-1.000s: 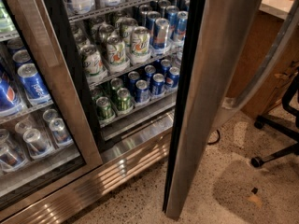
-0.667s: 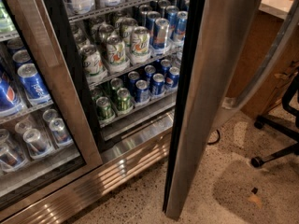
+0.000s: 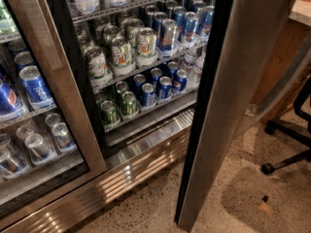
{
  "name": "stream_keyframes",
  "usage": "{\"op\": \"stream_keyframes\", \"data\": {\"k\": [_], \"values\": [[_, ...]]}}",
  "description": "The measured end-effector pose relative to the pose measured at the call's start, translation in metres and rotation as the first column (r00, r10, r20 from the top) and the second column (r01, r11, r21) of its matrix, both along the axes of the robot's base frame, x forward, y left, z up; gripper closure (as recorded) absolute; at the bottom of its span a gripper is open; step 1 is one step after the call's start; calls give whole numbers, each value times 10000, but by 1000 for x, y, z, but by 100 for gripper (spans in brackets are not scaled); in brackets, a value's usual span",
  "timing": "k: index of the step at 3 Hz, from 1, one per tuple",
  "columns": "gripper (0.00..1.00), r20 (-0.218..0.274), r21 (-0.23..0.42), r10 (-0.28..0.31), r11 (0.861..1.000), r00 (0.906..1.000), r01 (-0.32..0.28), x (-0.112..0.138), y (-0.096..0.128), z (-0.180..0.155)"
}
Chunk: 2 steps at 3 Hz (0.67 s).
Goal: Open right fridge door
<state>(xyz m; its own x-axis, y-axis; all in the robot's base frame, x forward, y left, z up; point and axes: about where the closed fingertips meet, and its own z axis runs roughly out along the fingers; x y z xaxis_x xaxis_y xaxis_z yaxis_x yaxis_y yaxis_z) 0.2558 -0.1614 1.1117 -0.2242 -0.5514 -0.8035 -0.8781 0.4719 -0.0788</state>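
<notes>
Status: right fridge door (image 3: 229, 106) open wide

It stands edge-on at the right, black rim toward the shelves, steel face reaching down to the speckled floor (image 3: 233, 203). Rows of cans (image 3: 146, 47) lie exposed beside it. The hand is out of view, so its grip cannot be told.

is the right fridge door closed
No, the right fridge door stands swung wide open, baring the cans inside; the gripper is out of view.

The brushed-steel right fridge door (image 3: 238, 96) runs off the top edge. I can't see my gripper; it's out of frame.
</notes>
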Motion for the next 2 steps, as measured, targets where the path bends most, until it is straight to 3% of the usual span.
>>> {"op": "stream_keyframes", "data": {"k": [1,2], "values": [[0,-758,-485,-1444,9888,9866,1410,-52,-77,-34],[0,-1197,-627,-2706,9623,9552,2647,-103,-124,-49]]}}
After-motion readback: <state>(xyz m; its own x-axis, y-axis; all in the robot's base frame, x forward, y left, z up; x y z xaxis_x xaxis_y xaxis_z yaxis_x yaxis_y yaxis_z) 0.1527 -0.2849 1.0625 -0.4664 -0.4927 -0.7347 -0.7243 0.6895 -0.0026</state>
